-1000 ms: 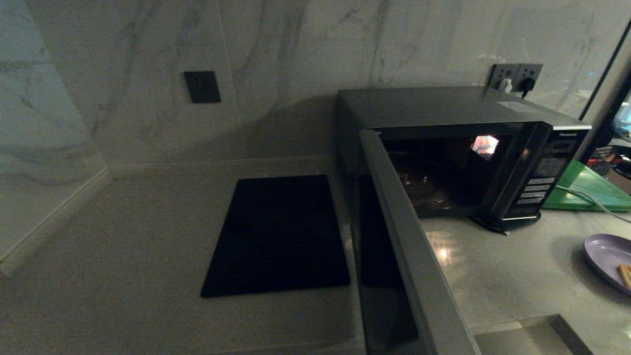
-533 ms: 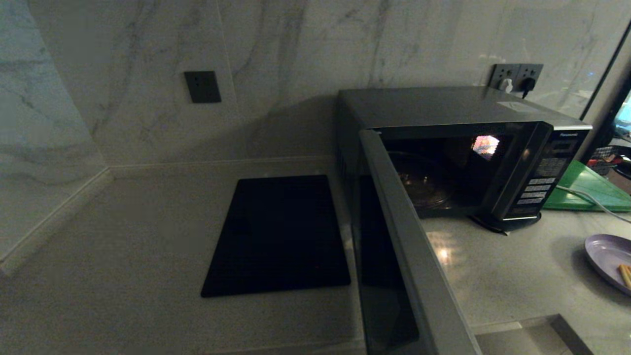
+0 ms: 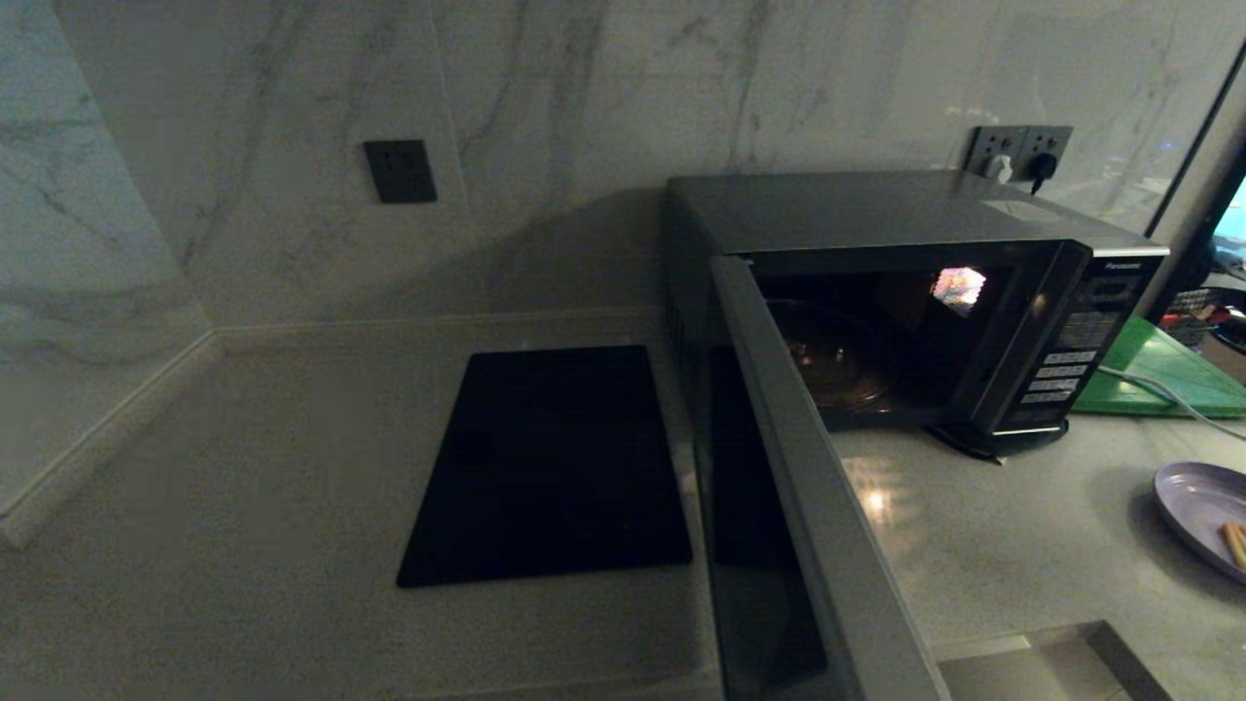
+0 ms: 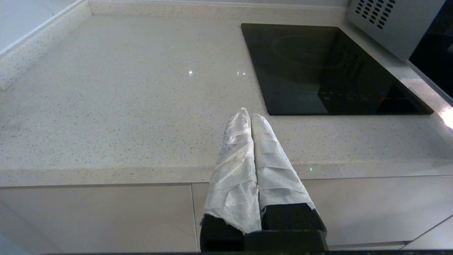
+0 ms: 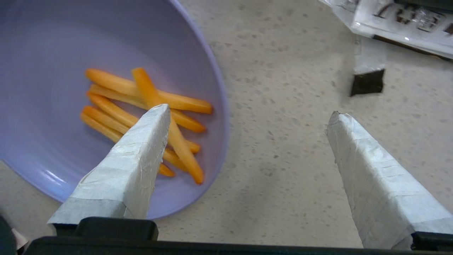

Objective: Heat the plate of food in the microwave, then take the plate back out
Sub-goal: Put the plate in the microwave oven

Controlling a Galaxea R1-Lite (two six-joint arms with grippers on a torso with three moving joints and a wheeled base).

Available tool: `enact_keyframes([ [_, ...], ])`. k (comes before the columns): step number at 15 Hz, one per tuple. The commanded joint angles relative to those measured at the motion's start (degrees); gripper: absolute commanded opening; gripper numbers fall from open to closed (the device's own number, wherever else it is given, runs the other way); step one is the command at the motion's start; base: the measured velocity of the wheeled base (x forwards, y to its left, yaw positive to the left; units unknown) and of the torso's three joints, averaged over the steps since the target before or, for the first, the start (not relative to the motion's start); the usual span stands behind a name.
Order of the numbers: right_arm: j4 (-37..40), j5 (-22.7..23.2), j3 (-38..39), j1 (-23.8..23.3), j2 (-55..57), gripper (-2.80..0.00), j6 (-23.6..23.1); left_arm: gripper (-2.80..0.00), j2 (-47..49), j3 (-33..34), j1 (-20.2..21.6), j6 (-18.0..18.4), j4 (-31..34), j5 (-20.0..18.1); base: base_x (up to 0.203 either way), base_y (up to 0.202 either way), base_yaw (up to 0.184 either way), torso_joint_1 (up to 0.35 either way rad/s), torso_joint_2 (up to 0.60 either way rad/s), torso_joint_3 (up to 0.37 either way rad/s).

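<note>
Straddling the plate's (image 5: 53,53) rim with my right jaws (image 5: 247,120) spread, ready to pinch; microwave (image 3: 905,292) open; left jaws (image 4: 247,117) pressed together.

- The plate (image 3: 1202,506) runs off the right edge of the head view, so only its left part and one food stick show.
- The microwave (image 3: 876,214) door (image 3: 808,506) runs off the near edge.
- The green board (image 3: 1158,375) is cut by the right edge.
- The button labels on the microwave panel are too small to read.
- Neither arm shows in the head view.
</note>
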Motion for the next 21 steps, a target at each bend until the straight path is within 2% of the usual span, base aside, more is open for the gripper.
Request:
enact_keyframes([
  [1, -0.2, 0.0, -0.3, 0.1, 0.4, 0.0, -0.1, -2.8, 0.0, 0.0, 0.0, -0.1, -0.1, 0.0, 0.0, 0.0, 0.0, 0.0, 0.0, 0.0],
  [9, -0.1, -0.5, -0.4, 0.2, 1.7, 0.0, -0.4, -2.8, 0.0, 0.0, 0.0, -0.1, -0.1, 0.0, 0.0, 0.0, 0.0, 0.0, 0.0, 0.0],
  [21, 0.0, -1.8, -0.5, 2.7, 3.4, 0.0, -0.5, -2.8, 0.0, 0.0, 0.0, -0.1, 0.0, 0.0, 0.0, 0.0, 0.0, 0.0, 0.0, 0.0],
])
